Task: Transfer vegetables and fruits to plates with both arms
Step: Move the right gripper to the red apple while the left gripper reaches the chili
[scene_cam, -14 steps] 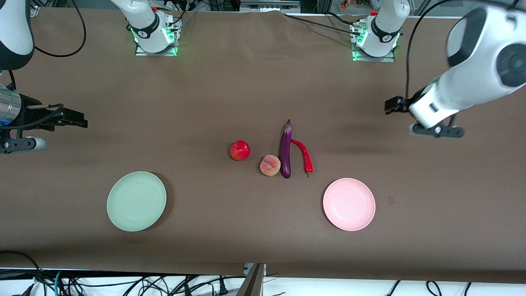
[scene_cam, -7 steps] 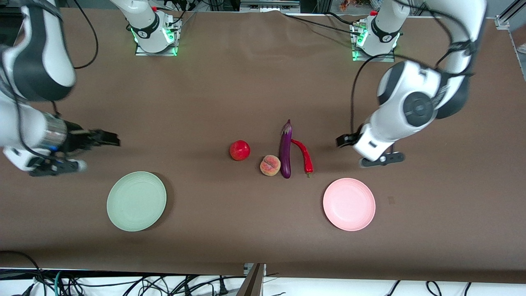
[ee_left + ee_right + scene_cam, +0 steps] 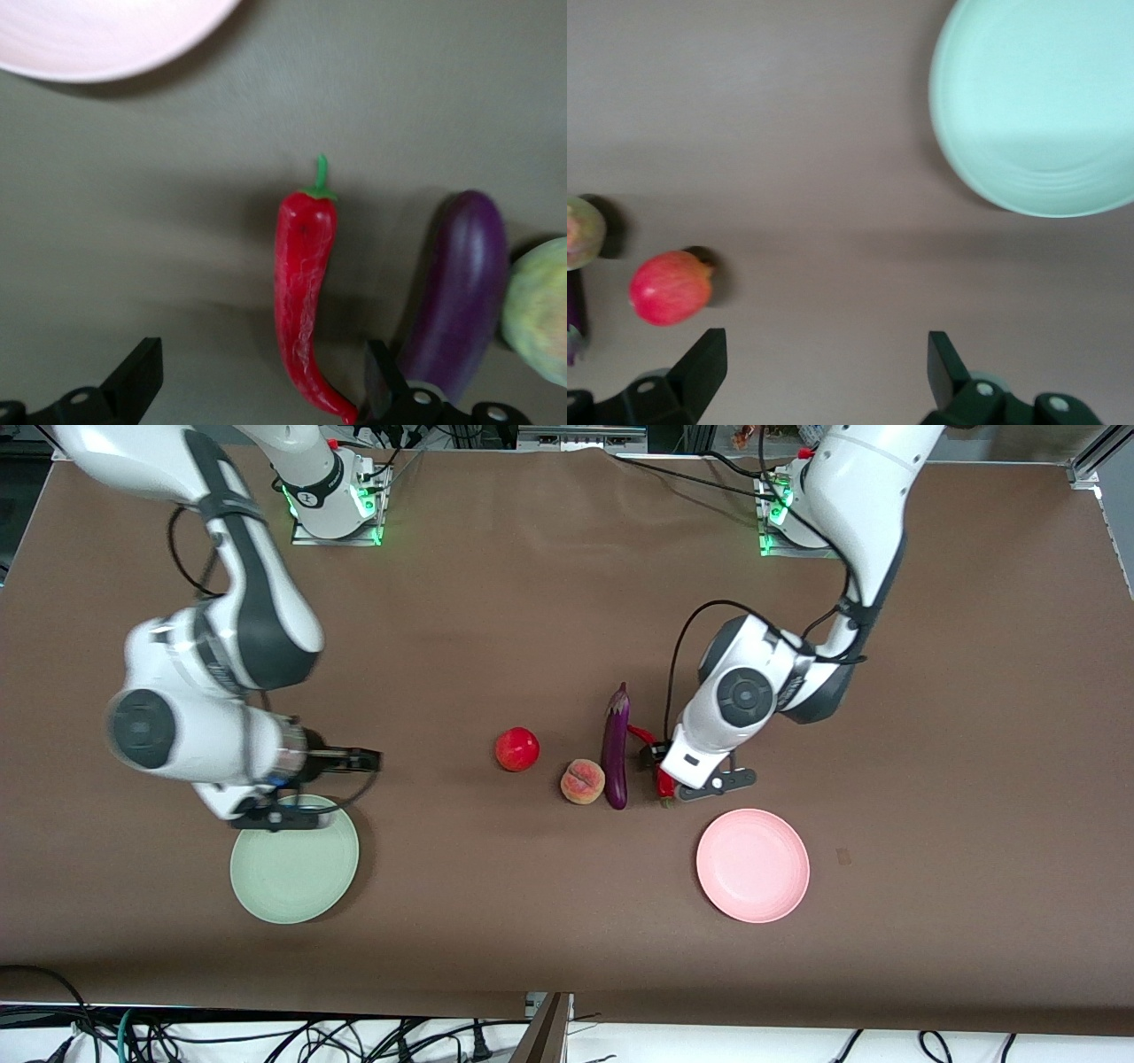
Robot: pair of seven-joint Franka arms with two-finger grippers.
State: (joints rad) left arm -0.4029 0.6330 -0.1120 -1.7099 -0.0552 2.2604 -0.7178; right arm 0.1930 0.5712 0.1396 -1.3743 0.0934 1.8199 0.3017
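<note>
The red apple (image 3: 517,748), the orange-pink peach (image 3: 582,781), the purple eggplant (image 3: 616,748) and the red chili (image 3: 664,782) lie mid-table. My left gripper (image 3: 653,755) hangs open over the chili. In the left wrist view the chili (image 3: 303,292) lies between the open fingers of that gripper (image 3: 261,390), its thin tip close to one finger, and the eggplant (image 3: 461,292) lies beside it. My right gripper (image 3: 365,760) is open and empty, between the green plate (image 3: 297,877) and the apple. The right wrist view shows that gripper (image 3: 827,372) and the apple (image 3: 671,288). The pink plate (image 3: 752,864) is empty.
The green plate (image 3: 1036,106) is empty, and the right arm's wrist hangs over its rim. The peach (image 3: 540,310) touches the eggplant. The pink plate (image 3: 97,35) lies nearer to the front camera than the chili. Cables hang along the table's front edge.
Both arms have swung in from the table's ends toward the middle. The left gripper has come over the chili. The right gripper has moved toward the apple, past the green plate.
</note>
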